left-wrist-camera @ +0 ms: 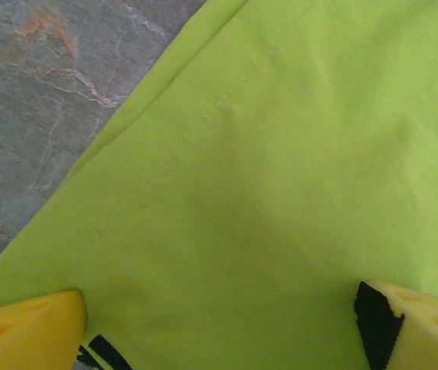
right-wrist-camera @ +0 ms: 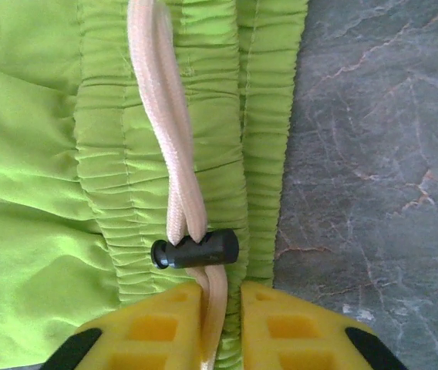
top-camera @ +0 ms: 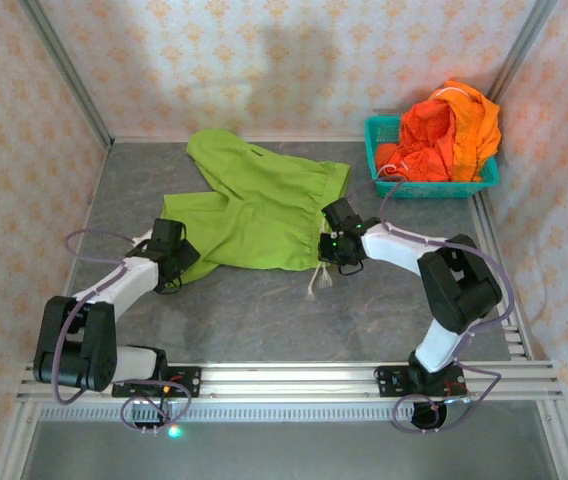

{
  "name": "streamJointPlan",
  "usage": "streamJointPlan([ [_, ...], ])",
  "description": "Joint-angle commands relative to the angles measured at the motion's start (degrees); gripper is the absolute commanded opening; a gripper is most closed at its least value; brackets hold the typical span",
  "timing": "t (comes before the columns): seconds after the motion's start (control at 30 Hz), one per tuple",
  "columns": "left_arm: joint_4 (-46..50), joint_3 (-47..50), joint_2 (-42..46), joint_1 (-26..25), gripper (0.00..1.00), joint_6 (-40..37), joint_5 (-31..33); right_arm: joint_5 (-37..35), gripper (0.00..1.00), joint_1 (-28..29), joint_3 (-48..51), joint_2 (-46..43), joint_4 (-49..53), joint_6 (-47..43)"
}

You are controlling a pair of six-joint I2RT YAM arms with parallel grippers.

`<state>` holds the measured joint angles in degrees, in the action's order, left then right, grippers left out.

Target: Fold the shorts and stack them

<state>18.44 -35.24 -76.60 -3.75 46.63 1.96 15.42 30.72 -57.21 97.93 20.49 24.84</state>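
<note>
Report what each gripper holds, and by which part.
Right gripper pinches the white drawstring of the lime green shorts, beside the black cord lock. Left gripper is open, holding nothing.

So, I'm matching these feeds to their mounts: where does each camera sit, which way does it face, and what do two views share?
Top external: above and behind the arms, looking down on the table; both arms, left gripper and right gripper show.
Left wrist: looks down onto the lime green shorts; its yellow fingers spread wide.
Right wrist: looks down on the waistband; its fingers pinch the drawstring.
Shared: all three see the lime green shorts.
</note>
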Motion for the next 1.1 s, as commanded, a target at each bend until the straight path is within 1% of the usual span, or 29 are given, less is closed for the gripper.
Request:
streamJointPlan([
  [0.0,-1.1,-0.5,-2.1,0.5,0.87,0.7,2.4,-1.9,0.12,0.1,-1.1,0.6,-0.1,0.5],
  [0.07,-1.2,-0.5,-2.8,0.6,0.85,1.1,1.8,-2.5,0.08,0.1,-0.9,0.3,0.0,0.6],
  [0.13,-1.6,-0.1,-3.7,0.6,0.80,1.5,1.5,-3.0,0.04,0.1,-0.7,0.0,0.0,0.7],
  [0.23,-2.3,-0.1,-5.7,0.6,0.67,1.5,0.1,-3.2,0.00,0.0,-0.3,-0.4,-0.4,1.0],
  [0.33,-3.2,0.0,-7.0,0.6,0.46,1.9,-0.5,-2.8,0.00,0.0,-0.1,-0.8,-1.0,1.2],
  [0.4,-3.1,-0.1,-6.5,0.7,0.28,1.9,-0.3,-2.4,0.00,0.0,0.1,-1.4,-1.6,1.3],
  [0.43,-2.5,-0.5,-5.7,0.6,0.17,1.8,0.2,-2.3,0.00,0.0,0.2,-2.0,-1.7,1.4],
  [0.47,-1.7,-1.0,-4.7,0.6,0.10,1.5,0.8,-2.2,0.00,-0.1,0.5,-2.8,-2.1,1.5],
  [0.5,-0.8,-1.6,-3.6,0.6,0.03,1.2,1.3,-1.8,0.00,-0.2,0.6,-3.9,-2.5,1.7],
  [0.53,0.1,-2.2,-2.6,0.6,0.00,0.7,1.6,-1.3,0.00,-0.4,0.9,-5.0,-2.8,2.1],
  [0.73,8.0,-8.7,5.2,0.6,0.00,-2.6,4.6,0.8,0.00,-1.7,0.2,-14.4,-1.4,3.9],
  [0.9,15.7,-16.7,11.0,0.7,0.00,-5.7,9.4,0.5,0.00,-2.6,-4.6,-20.3,6.2,3.2],
  [1.07,20.9,-24.5,13.1,0.8,0.00,-9.5,11.8,-0.9,0.00,-3.2,-9.4,-23.2,14.0,2.5],
])
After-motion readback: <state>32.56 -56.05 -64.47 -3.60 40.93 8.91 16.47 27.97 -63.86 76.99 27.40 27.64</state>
